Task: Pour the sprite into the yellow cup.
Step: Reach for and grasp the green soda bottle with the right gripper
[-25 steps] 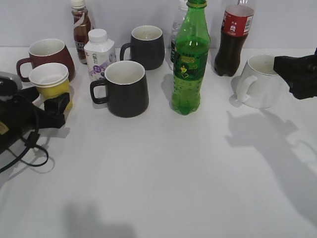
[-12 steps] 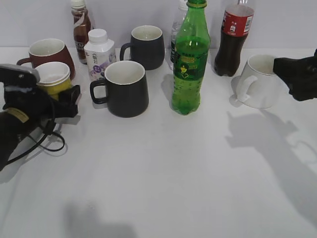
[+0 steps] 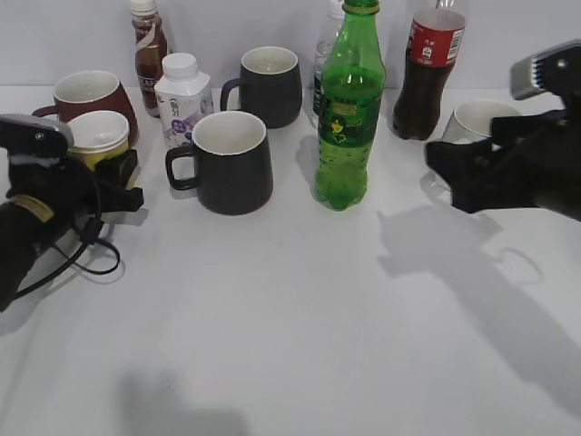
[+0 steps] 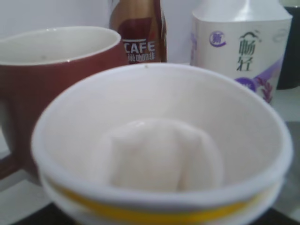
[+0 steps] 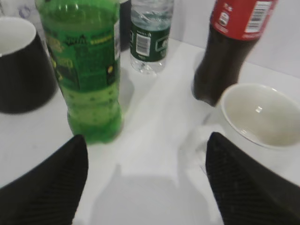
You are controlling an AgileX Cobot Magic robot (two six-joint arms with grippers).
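The sprite (image 3: 345, 118), a tall green bottle with its cap on, stands upright mid-table; it also shows in the right wrist view (image 5: 86, 79). My right gripper (image 3: 454, 177) is open and empty to the right of it, a short gap away; in the right wrist view its fingers (image 5: 146, 140) frame bare table with the bottle ahead to the left. The yellow cup (image 3: 95, 132) stands at the far left in front of a dark red mug. My left gripper (image 3: 107, 173) is closing round it. The cup (image 4: 159, 140) fills the left wrist view, empty, and hides the fingers.
The dark red mug (image 3: 86, 95) touches the cup's back. A white milk bottle (image 3: 180, 95), a coffee bottle (image 3: 148, 45), two black mugs (image 3: 231, 159) (image 3: 268, 82), a cola bottle (image 3: 431, 64) and a white mug (image 3: 477, 123) stand around. A water bottle (image 5: 150, 33) is behind the sprite.
My left gripper moved up to the yellow cup and its finger closed in on the cup's side. My right gripper came in from the right edge towards the sprite.
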